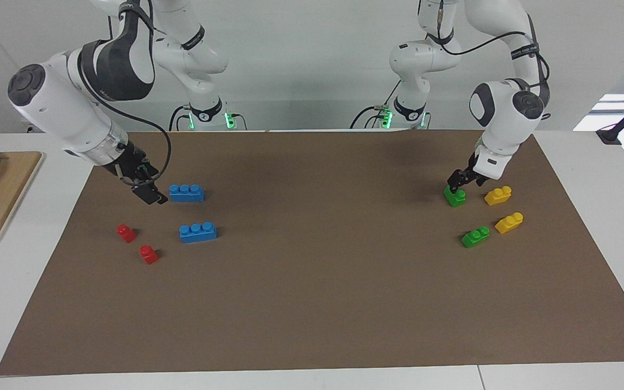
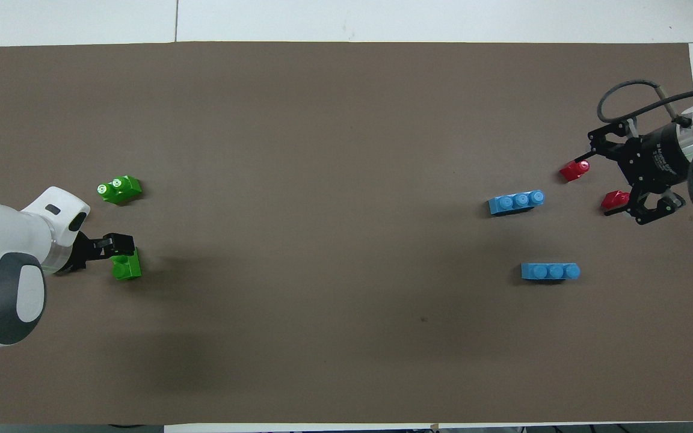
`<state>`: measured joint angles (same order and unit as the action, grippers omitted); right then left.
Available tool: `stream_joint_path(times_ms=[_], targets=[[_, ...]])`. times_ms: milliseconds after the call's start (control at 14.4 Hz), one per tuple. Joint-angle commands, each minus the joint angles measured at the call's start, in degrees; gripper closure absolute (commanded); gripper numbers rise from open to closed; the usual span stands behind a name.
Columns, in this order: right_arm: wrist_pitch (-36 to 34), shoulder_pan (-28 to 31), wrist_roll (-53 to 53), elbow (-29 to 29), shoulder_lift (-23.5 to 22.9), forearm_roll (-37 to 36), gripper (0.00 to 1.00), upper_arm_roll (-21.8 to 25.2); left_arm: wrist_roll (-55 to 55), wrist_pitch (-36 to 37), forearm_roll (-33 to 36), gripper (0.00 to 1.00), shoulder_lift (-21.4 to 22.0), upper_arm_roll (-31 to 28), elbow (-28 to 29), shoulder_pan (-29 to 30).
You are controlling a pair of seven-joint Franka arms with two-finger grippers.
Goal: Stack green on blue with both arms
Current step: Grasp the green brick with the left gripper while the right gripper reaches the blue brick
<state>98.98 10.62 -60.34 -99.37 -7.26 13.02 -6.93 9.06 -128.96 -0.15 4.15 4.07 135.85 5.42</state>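
L gripper (image 1: 457,183) at green (image 1: 455,197)
Fingers open above it. R gripper (image 1: 152,194) spread, raised beside blue (image 1: 186,193).

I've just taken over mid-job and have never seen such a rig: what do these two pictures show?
Two white robot arms work at a table with a brown mat. One picture faces them from across the table; the other looks down from above their end. On the mat lie two blue bricks, two green, two yellow and two red. The left gripper is above the green brick nearer the robots; it is open, not gripping. The right gripper hangs open near the blue bricks, holding nothing.
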Motion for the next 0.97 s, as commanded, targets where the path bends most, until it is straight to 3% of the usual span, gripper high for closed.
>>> stream_joint_path(times_ms=[0,139,277,762,831,900], targets=[[3.84,1.15,-3.55,-2.84,-0.38,3.40,0.01,-0.45,-0.71,-4.45,0.06,0.00,-3.00,-0.11,0.65,-1.02],[6.13,1.24,-4.00,-3.46,-1.78,3.59,0.01,-0.45,-1.76,-4.37,0.06,0.00,-3.10,-0.11,0.56,-1.02],[8.94,1.33,-4.70,-5.12,-3.28,3.76,0.01,-0.45,-3.17,-3.40,0.06,0.10,-3.01,-0.11,0.65,-1.11],[16.86,2.03,-1.99,-9.53,-7.93,5.78,0.01,-0.45,-3.35,-1.12,0.06,0.13,-2.57,-0.11,0.82,-1.28],[17.47,2.03,-1.19,-9.96,-8.29,6.66,0.01,-0.45,-3.35,-0.94,0.06,0.18,-2.57,-0.11,0.82,-1.37],[18.52,2.03,-1.10,-10.93,-8.29,7.53,0.01,-0.45,-3.35,-0.94,0.06,0.30,-2.48,-0.11,0.91,-1.46]])
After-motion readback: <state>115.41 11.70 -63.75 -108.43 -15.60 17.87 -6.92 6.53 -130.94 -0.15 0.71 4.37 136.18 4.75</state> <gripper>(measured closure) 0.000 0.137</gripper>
